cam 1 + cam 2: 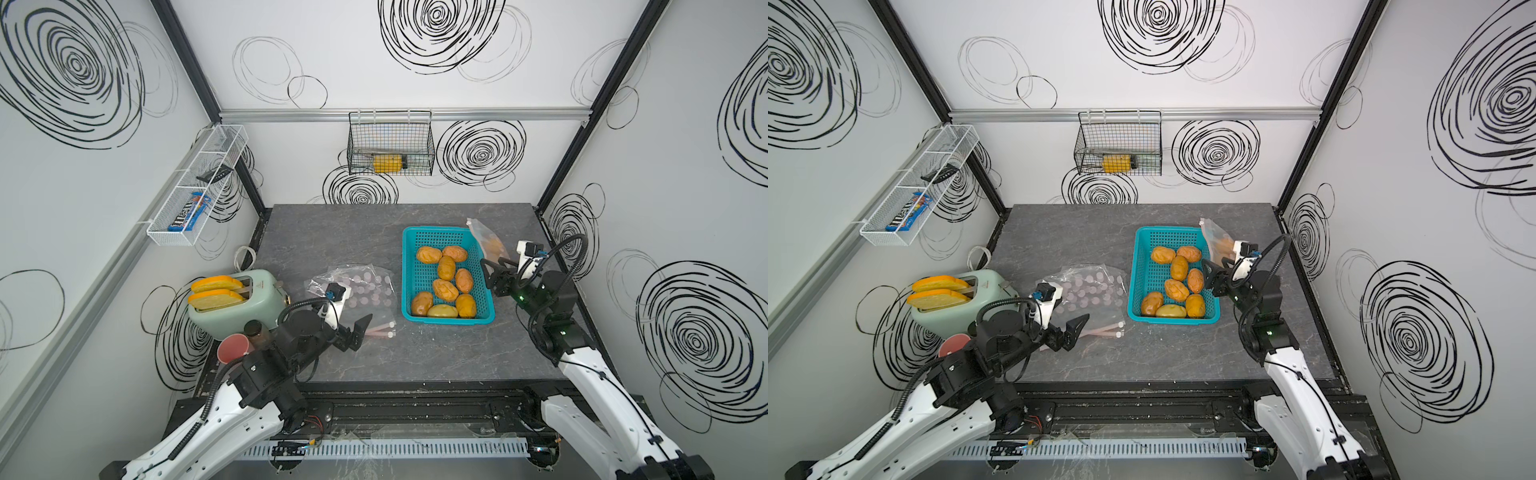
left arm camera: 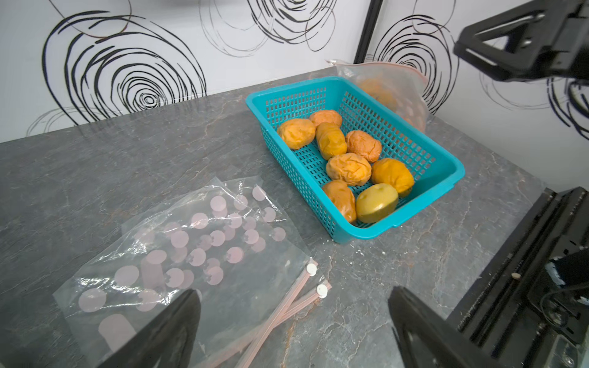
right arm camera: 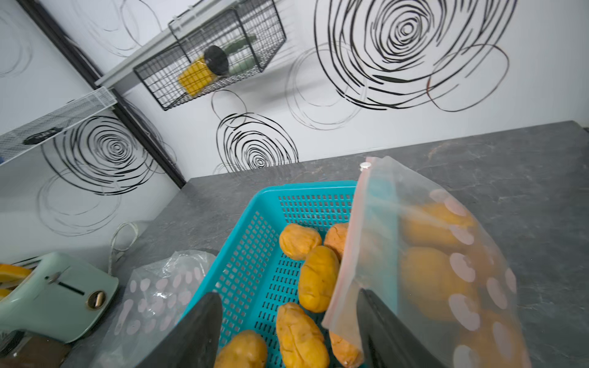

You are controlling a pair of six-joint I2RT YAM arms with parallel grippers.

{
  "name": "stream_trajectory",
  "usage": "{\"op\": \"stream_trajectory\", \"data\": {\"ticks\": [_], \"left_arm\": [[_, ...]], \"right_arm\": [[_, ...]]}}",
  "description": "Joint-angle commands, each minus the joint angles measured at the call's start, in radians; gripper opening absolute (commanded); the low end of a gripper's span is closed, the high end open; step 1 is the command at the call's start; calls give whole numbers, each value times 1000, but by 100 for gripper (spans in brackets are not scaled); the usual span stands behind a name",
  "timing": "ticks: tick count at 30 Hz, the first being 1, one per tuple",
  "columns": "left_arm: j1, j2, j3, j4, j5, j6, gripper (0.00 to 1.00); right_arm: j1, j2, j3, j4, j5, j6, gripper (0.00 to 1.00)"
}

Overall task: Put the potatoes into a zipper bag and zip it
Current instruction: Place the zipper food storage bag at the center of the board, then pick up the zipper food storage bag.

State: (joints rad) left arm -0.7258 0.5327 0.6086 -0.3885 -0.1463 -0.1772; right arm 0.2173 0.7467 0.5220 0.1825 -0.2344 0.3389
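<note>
We see a mint toaster (image 1: 232, 305) at the left and spare dotted bags (image 1: 353, 291) beneath our left gripper (image 1: 359, 328), its jaws spread wide. Eight potatoes (image 1: 446, 268) lie in the teal basket (image 1: 446, 230). More fill the zipper bag (image 1: 488, 245) just beside the basket's right wall. The bag's edge sits unpinched between the parted jaws of our right gripper (image 1: 493, 264).

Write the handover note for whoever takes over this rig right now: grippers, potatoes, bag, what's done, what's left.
Left gripper: open, empty, over the spare bags lying flat.
Right gripper: open, beside the filled bag's zipper edge, gripping nothing.
Potatoes: eight in the teal basket; several more inside the filled bag, which leans on the basket's outer wall.
Done: some potatoes bagged.
Left: bag the other eight; check the zip, its state is unclear.
</note>
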Motion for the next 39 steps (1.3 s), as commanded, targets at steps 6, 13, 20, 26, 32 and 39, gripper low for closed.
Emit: {"op": "stream_trajectory", "data": {"ticks": [6,13,20,26,32,39], "left_arm": [[16,183,276,-58,-184,343,99],[-57,320,219,-310,-239,534,95],[-138,482,67,-275,-265,554,89],[-152,562,-7,-230,-290,543,79],[-134,649,-39,-214,-311,545,63],[-90,699,-39,-189,-332,549,42]], "right_arm": [[192,-138,-97,-10,115,-27,66],[228,-274,-188,3,180,-45,65],[227,-379,-257,8,169,-3,65],[228,-474,-315,56,178,25,67],[227,-507,-324,49,179,35,68],[226,-509,-334,58,168,50,68]]}}
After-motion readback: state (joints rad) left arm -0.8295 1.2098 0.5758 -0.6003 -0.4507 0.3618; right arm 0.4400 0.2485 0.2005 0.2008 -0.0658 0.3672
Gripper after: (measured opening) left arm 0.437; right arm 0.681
